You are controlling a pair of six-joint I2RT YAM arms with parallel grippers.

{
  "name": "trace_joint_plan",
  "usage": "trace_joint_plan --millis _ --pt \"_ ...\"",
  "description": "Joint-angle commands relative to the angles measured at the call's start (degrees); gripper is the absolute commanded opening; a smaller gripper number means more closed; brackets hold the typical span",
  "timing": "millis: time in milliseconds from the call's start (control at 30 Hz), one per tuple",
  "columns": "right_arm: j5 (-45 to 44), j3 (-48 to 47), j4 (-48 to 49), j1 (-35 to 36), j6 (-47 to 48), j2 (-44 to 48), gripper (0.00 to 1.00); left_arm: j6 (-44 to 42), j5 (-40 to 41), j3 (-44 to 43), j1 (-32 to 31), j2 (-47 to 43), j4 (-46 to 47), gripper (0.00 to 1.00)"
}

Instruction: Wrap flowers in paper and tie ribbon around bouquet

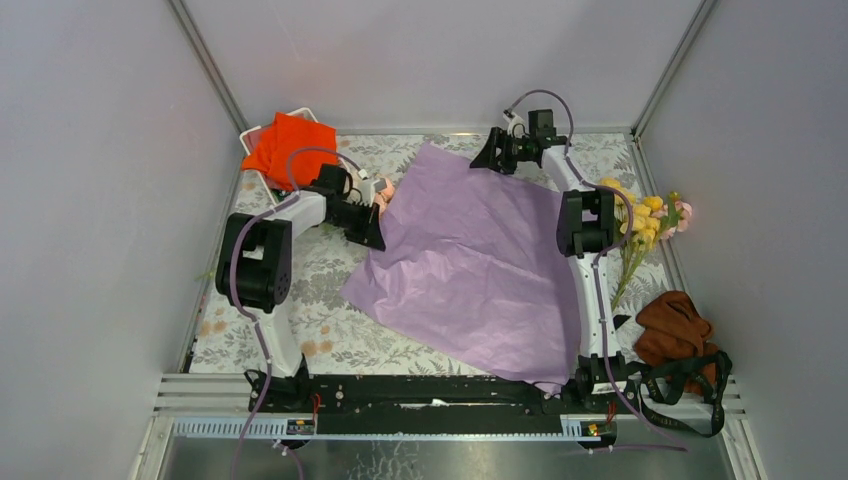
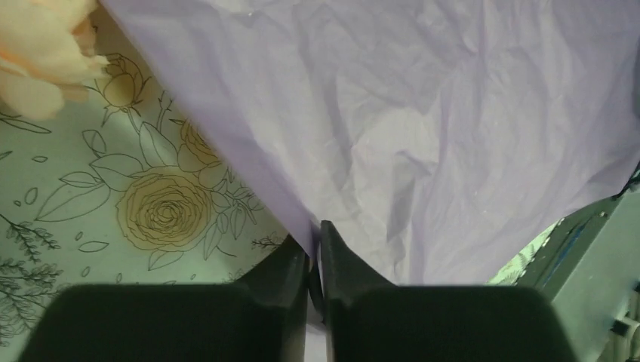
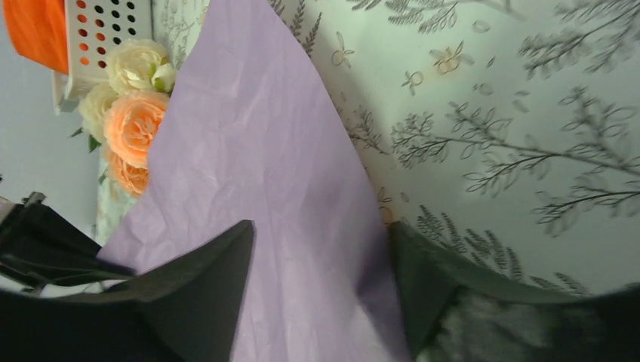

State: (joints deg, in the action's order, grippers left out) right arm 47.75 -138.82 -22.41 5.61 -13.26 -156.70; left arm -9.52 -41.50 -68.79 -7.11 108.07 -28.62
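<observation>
1. Left gripper [image 2: 315,243]: fingers pinched almost together on the edge of the paper [image 1: 470,260]. The sheet runs into the slit between them and fans out ahead.
2. Paper: purple face up, creased, lying on the printed tablecloth [image 1: 330,335] and spanning from one gripper to the other.
3. Right gripper [image 3: 321,230]: fingers spread wide, straddling the paper's far edge. The sheet lies between them, not clamped.
4. Peach and cream blooms [image 3: 132,113]: just ahead of the left gripper and off to its left, at the paper's edge.
5. Flowers [image 1: 645,222]: yellow and pink heads on green stems, well behind the right gripper, beside that arm's elbow and off the paper.
6. Orange cloth [image 1: 290,148]: in a white basket [image 1: 255,135] at the table's far left corner.
7. Brown cloth [image 1: 675,318]: far back from the right gripper, near the arm's base.
</observation>
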Motion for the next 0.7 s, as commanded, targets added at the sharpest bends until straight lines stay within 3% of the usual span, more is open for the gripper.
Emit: trace_joint_plan --millis 0,67,167,333,500,667 --pt "6.0 0.6 -0.1 -0.1 -2.4 0.1 0.57 -1.2 -3.2 -1.8 0.1 -1.0 -2.1 0.02" --pt "7.6 0.8 -0.4 -0.1 -2.4 1.1 0.42 -1.6 -2.1 -1.6 0.1 -3.8 -1.5 0.0" --pt "9.9 2.2 -0.8 -0.1 -2.2 3.7 0.02 -4.0 3.8 -2.6 -0.5 -6.9 -2.2 0.0" --pt "7.4 9.7 0.0 -0.3 -3.4 13.6 0.0 -9.8 16.8 -7.9 -3.1 -8.3 -4.6 0.0" --pt "-12.6 29.5 7.8 -2.4 -9.9 32.6 0.0 -12.0 26.2 -20.3 -7.9 -4.3 -5.7 0.0" --pt "-28.4 51.9 21.2 -7.9 -11.9 47.6 0.0 -8.5 29.3 -31.3 -11.2 4.5 -6.9 0.0"
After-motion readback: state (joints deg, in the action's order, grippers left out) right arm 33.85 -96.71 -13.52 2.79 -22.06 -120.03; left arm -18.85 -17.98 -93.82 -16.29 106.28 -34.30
